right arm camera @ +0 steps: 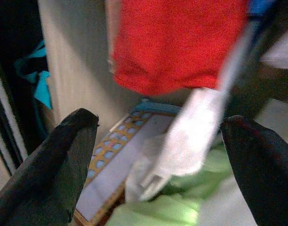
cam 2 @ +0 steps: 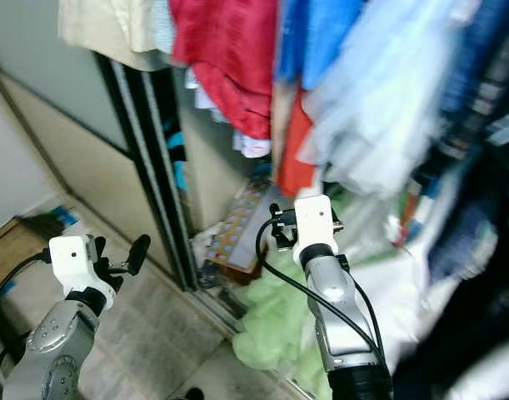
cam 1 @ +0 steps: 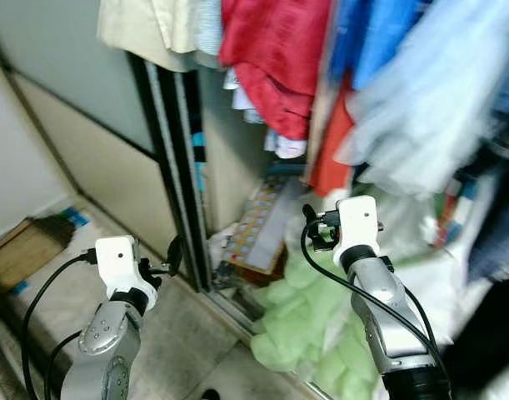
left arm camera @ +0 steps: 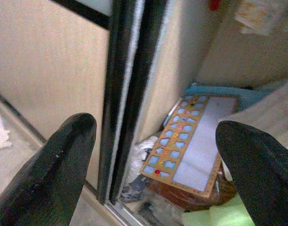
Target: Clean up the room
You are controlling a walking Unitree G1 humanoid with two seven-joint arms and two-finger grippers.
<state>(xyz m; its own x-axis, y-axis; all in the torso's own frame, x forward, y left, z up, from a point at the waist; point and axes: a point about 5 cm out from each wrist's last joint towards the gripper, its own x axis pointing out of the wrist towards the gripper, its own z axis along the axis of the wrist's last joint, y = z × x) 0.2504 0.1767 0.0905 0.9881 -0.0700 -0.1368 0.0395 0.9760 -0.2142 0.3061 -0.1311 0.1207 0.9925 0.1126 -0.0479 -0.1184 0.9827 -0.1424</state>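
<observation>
Both the left gripper (left arm camera: 155,165) and right gripper (right arm camera: 158,165) are held wide open, empty, before a wardrobe (cam 1: 237,167); hanging clothes (cam 1: 421,100) are blurred, possibly shirts.

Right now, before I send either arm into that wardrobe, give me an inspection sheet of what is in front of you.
Surface: pale tiled floor running up to the wardrobe's bottom track.
Job's things: light green fabric heap spilling from the wardrobe onto the floor; patterned board with blue shapes leaning inside, over a brown item.
Clutter: crumpled white and dark bits at the board's foot; flat brown item on the floor at far left.
End effectors: left end effector open, facing the door edge; right end effector open, raised before the hanging clothes.
Cables: black cables looped along both forearms.
Surroundings: sliding door with dark frame; hanging red garment, blue and pale clothes.
</observation>
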